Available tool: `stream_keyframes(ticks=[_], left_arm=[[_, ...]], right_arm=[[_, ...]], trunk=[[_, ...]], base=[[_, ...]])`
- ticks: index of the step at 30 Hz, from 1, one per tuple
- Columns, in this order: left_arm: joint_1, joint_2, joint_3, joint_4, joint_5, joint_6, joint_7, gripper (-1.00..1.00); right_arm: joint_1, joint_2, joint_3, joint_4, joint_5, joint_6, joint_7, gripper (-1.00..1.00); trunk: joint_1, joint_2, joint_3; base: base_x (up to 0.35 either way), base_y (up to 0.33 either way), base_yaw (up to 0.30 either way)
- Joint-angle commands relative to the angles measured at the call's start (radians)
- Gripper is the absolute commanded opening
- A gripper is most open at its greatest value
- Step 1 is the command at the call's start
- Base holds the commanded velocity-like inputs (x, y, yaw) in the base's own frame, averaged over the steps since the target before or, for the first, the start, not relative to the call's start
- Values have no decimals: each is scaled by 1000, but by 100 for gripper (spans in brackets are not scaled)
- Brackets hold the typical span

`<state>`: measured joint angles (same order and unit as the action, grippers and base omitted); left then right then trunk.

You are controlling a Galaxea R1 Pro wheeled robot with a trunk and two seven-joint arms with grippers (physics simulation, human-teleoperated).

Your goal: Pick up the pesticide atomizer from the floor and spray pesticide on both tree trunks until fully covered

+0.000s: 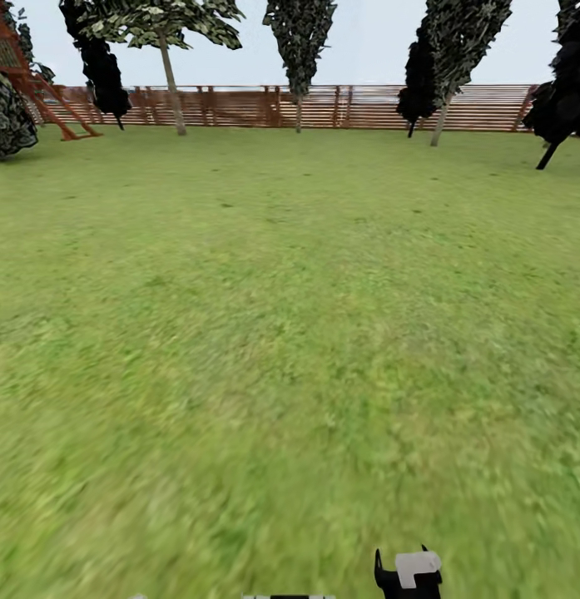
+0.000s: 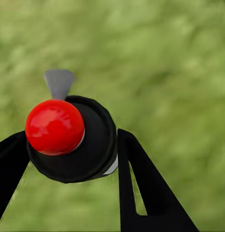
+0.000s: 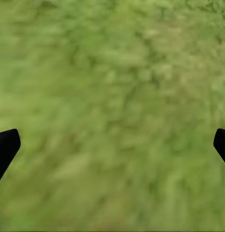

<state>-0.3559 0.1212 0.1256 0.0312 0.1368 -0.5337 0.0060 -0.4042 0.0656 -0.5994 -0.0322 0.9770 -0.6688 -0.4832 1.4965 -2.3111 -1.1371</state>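
Now, from the head view: a wide green lawn (image 1: 290,333) runs out to a brown horizontal-slat wooden fence (image 1: 323,106) at its far edge. A tree with a bare grey-brown trunk (image 1: 171,83) and blocky green crown stands far left along that fence, another leaning pale trunk (image 1: 441,119) far right. Narrow dark columnar trees (image 1: 299,37) stand between and beside them, and a red-brown wooden playhouse frame (image 1: 40,91) sits at the far-left corner. Open grass lies ahead, nothing blocking the way.

Over to the left wrist view: the left tool (image 2: 73,159) is pinching the small black cylindrical atomizer with a round red top (image 2: 55,126), black fingers (image 2: 141,188) hugging both sides, blurred grass beneath. My call: keep that pinch firm and the bottle steady while rolling toward a trunk, steering round the dark trees.

Right wrist view: the right tool (image 3: 112,145) is spread wide, fingertips at the frame's sides, grass between them.
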Motion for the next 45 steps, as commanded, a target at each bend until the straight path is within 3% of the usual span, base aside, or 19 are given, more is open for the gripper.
stream_keyframes(ticks=[1,24,45], left_arm=[[0,0,0,0,0,0,0,-100],[0,3,0,0,1,1,2,-100],[0,6,2,0,5,3,5,-100]], right_arm=[[0,0,0,0,0,0,0,100],[1,1,1,0,-1,0,0,100],[1,0,1,0,0,0,2,100]], trunk=[[0,0,0],[0,0,4],[0,0,35]], base=[[324,137,281],[329,53,274],[336,0,92]])
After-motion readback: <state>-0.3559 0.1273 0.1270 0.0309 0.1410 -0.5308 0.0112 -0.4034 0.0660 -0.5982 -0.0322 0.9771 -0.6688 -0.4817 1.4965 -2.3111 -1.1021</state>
